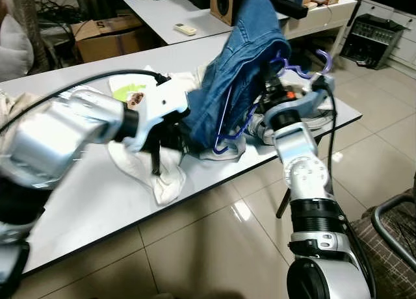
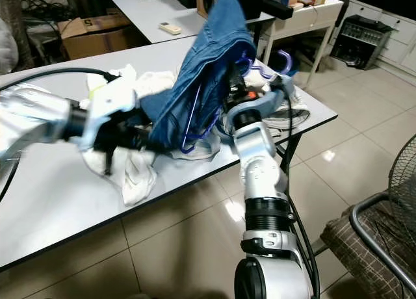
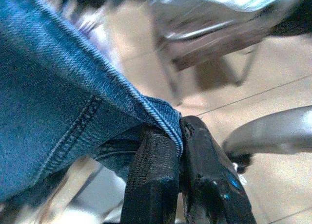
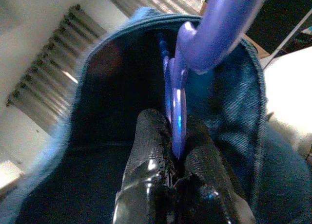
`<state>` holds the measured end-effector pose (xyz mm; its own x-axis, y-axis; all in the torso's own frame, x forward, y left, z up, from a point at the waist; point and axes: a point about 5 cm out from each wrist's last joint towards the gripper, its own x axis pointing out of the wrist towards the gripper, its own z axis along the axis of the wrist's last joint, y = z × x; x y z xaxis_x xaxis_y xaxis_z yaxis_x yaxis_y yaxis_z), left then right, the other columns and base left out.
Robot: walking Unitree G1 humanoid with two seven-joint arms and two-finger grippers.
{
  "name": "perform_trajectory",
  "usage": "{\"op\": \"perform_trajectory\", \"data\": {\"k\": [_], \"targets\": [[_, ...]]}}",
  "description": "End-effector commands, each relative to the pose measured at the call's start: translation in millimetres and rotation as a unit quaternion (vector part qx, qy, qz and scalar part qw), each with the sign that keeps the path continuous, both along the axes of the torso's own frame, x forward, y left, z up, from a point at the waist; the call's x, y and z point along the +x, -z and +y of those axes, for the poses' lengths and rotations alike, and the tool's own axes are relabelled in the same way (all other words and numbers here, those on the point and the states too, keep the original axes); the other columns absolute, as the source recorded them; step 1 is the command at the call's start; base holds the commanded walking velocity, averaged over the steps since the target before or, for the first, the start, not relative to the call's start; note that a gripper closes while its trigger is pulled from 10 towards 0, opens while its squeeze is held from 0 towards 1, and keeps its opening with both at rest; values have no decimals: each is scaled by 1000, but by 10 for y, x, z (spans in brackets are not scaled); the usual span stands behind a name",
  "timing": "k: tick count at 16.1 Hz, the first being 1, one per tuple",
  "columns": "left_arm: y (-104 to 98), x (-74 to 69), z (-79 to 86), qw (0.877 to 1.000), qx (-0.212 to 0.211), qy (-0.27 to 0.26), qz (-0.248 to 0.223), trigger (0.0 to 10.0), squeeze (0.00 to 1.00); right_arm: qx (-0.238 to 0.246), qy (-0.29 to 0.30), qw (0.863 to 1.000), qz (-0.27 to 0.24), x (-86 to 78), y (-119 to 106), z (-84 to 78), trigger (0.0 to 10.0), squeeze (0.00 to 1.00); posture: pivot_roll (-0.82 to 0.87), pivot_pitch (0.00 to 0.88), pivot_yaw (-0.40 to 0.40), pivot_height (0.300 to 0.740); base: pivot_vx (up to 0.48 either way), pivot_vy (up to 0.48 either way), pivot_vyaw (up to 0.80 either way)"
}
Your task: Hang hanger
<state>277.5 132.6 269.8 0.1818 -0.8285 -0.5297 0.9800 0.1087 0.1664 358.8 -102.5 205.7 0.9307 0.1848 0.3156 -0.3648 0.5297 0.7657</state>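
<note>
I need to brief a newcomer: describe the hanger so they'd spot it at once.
Find the long white table, then the blue jeans lifted above its right end. The hanger is the thin purple loop under them, pinched by the right gripper; the clothes nearby are white.

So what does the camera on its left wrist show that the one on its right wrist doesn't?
The left wrist view shows the left pincer clamped on a stitched hem, with tiled floor behind. The right wrist view shows the right pincer gripping the purple plastic hanger tucked inside the fabric. Both share the blue denim garment, held by shut black fingers.
</note>
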Motion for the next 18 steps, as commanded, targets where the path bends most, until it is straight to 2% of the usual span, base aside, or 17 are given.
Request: {"op": "perform_trajectory", "data": {"k": [1, 3, 4, 5, 6, 7, 8, 9, 10, 11, 12, 13, 14, 15, 16, 17, 18], "targets": [[-9, -111, -10, 999, -5, 40, 28, 0, 0, 38, -5, 999, -32, 18, -257, 237, 10000, 0, 24, 0, 5, 740, 0, 0, 0], [12, -242, 18, 996, 10, 74, 52, 0, 0, 70, 0, 997, -25, 48, -268, 223, 10000, 0, 36, 0, 1, 740, 0, 0, 0], [28, -251, 25, 996, 13, 73, 55, 0, 0, 80, -2, 997, -23, 52, -274, 223, 10000, 0, 36, 0, 1, 740, 0, 0, 0], [117, -221, 61, 997, 28, 51, 56, 0, 0, 128, -23, 991, -23, 55, -325, 242, 10000, 0, 45, 0, -1, 740, 0, 0, 0], [162, -203, 64, 997, 27, 38, 58, 0, 0, 142, -30, 989, -26, 56, -359, 248, 10000, 0, 45, 0, -1, 740, 0, 0, 0], [152, -208, 38, 997, 14, 38, 61, 0, 0, 129, -25, 991, -28, 60, -361, 243, 10000, 0, 41, 0, 3, 740, 0, 0, 0], [13, -242, -39, 995, -42, 52, 74, 0, 0, 38, -2, 999, -28, 73, -304, 252, 10000, 0, 41, 0, 3, 740, 0, 0, 0], [-20, -249, -44, 994, -49, 55, 74, 0, 0, 10, 0, 1000, -28, 74, -281, 264, 10000, 0, 40, 0, 3, 740, 0, 0, 0], [-90, -246, -36, 994, -65, 58, 71, 0, 0, -72, 4, 997, -36, 67, -250, 315, 10000, 0, 39, 0, 5, 740, 0, 0, 0], [-237, -222, -38, 991, -100, 58, 61, 0, 0, -138, -4, 990, -41, 44, -217, 375, 10000, 0, 39, 0, 4, 740, 0, 0, 0], [-476, -149, -21, 987, -147, 47, 35, 0, 0, -189, -25, 980, -48, -5, -205, 442, 10000, 0, 38, 0, 3, 740, 0, 0, 0], [-562, -121, -10, 986, -162, 41, 23, 0, 0, -204, -33, 977, -48, -23, -202, 462, 10000, 0, 38, 0, 3, 740, 0, 0, 0], [-837, -26, 49, 978, -209, 17, -9, 0, 0, -233, -74, 969, -32, -89, -155, 508, 10000, 0, 37, 0, 5, 740, 0, 0, 0], [-910, -3, 62, 975, -222, 11, -15, 0, 0, -241, -80, 967, -29, -113, -140, 506, 10000, 0, 36, 0, 7, 740, 0, 0, 0], [-1059, 22, 80, 967, -253, 6, -24, 0, 0, -243, -91, 966, -20, -167, -111, 497, 10000, 0, 36, 0, 7, 740, 0, 0, 0], [-1126, 28, 82, 963, -269, 6, -24, 0, 0, -238, -94, 967, -14, -187, -100, 485, 10000, 0, 27, 0, 19, 740, 0, 0, 0], [-1284, 57, 86, 950, -311, -3, -29, 0, 0, -228, -95, 969, 17, -229, -37, 429, 10000, 0, 27, 0, 19, 740, 0, 0, 0]]}}
